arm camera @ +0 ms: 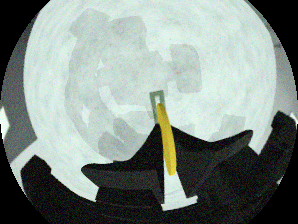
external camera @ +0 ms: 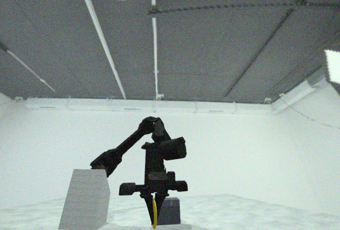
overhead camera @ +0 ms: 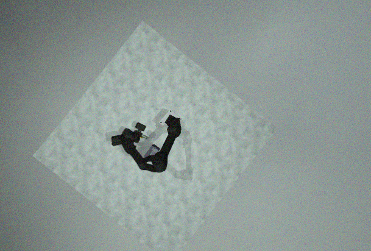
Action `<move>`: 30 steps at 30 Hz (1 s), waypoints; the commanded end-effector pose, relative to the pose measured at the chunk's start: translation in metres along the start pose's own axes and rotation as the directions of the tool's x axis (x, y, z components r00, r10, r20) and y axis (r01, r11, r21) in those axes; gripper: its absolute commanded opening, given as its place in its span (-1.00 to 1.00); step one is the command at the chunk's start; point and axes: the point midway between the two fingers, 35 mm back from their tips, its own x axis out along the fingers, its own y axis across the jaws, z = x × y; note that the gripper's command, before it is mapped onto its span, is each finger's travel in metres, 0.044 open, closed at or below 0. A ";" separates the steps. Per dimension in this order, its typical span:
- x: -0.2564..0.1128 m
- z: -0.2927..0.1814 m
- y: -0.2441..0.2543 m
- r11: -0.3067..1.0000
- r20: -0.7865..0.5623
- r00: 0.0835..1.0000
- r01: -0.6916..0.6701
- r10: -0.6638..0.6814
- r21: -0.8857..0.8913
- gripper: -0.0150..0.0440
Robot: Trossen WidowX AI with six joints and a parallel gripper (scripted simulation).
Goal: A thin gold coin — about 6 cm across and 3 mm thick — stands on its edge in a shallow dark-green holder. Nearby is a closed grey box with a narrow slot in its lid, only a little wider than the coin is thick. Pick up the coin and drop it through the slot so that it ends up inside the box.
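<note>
The gold coin (external camera: 154,215) (arm camera: 167,142) stands upright, edge-on, clamped between the fingertips of my gripper (external camera: 154,220), which is shut on it. In the exterior view the coin's rounded lower edge shows just below the fingertips, with no holder in front of it. The wrist view shows the green holder (arm camera: 152,107) beneath the coin, its far end and part of its opening visible; the fingers hide the rest. The gap between coin and holder is hard to judge. The dark grey box (external camera: 171,213) (overhead camera: 153,149) stands behind and to the right of the gripper in the exterior view. Its slot is not clear.
The pale block (external camera: 84,199) under the arm's base stands left of the gripper in the exterior view. The arm's bent links (overhead camera: 159,161) pass beside and partly over the box in the top view. Shadows of the arm lie on the mottled pale surface (overhead camera: 113,91).
</note>
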 end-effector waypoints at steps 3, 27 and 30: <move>-0.016 0.002 0.002 1.000 0.005 1.000 0.003 -0.003 -0.011 -0.49; -0.067 -0.005 -0.002 0.999 -0.018 1.000 0.023 -0.023 -0.044 -0.49; -0.067 -0.005 -0.003 0.990 -0.018 1.000 0.021 -0.023 -0.139 -0.49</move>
